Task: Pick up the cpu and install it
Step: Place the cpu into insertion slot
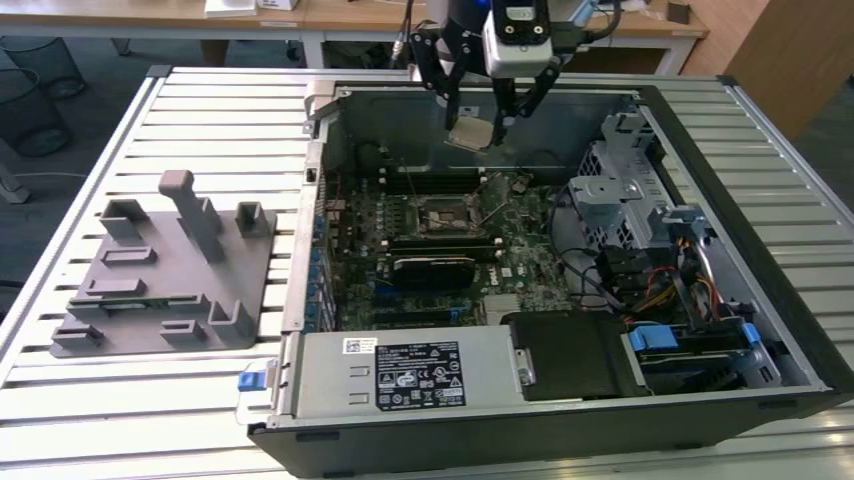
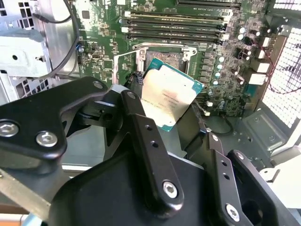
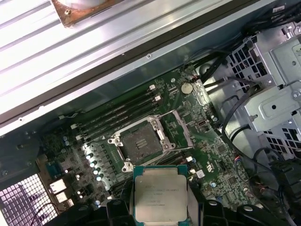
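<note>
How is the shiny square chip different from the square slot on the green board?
The pale silvery square chip hangs in the black tool, above the green circuit board; the dark square socket sits on it. The chip is pale; the socket dark, with a metal frame. Both are square.

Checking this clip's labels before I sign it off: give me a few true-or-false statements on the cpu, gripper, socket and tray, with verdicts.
1. The gripper holds the cpu. True.
2. The cpu sits in the socket. False: it hangs above the board, and the socket is empty.
3. The tray lies inside the case. False: it lies on the table, on the exterior view's left of the case.
4. The case is open, its board exposed. True.
</note>
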Controlling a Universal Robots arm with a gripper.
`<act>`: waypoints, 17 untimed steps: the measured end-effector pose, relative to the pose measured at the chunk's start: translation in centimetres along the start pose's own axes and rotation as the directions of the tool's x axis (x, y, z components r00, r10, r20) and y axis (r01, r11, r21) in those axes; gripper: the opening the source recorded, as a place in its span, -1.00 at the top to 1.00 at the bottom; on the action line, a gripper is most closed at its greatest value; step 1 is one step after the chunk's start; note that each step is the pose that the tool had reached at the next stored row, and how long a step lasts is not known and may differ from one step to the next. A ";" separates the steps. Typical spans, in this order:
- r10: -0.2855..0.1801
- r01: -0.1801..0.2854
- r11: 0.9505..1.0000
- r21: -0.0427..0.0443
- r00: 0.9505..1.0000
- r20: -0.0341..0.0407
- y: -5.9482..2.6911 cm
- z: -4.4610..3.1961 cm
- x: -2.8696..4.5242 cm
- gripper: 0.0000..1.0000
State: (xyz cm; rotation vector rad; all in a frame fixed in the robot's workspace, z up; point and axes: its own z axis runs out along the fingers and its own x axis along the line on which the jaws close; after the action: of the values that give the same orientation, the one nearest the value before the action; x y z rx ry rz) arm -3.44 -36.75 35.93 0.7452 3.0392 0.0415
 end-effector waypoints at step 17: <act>0.151 -0.151 0.989 0.000 0.989 0.006 0.01 0.15 0.01 -0.08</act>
State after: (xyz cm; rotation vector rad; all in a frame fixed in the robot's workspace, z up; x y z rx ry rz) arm -3.44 -36.74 35.79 0.9717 2.9711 0.0404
